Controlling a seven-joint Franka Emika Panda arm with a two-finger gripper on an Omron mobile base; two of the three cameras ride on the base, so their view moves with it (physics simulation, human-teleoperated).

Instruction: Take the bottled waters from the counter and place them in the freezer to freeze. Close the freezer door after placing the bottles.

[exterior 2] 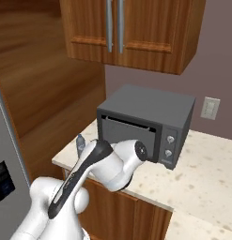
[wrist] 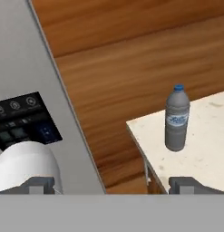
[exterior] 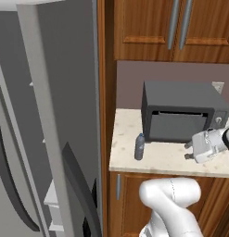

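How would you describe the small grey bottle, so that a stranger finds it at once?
Start at the dark grey box-shaped microwave on the beige speckled stone counter. To its left, near the counter's end beside the tall wooden panel, stands the smoky grey plastic bottle, upright. Its blue cap and small size set it apart.

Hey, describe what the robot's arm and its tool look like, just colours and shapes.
The arm is glossy white, built of rounded, bulbous segments, with a dark grey strip along one link and a round dark cap at a joint. The tool has a blocky white body and two small dark grey finger tips. No cables show.
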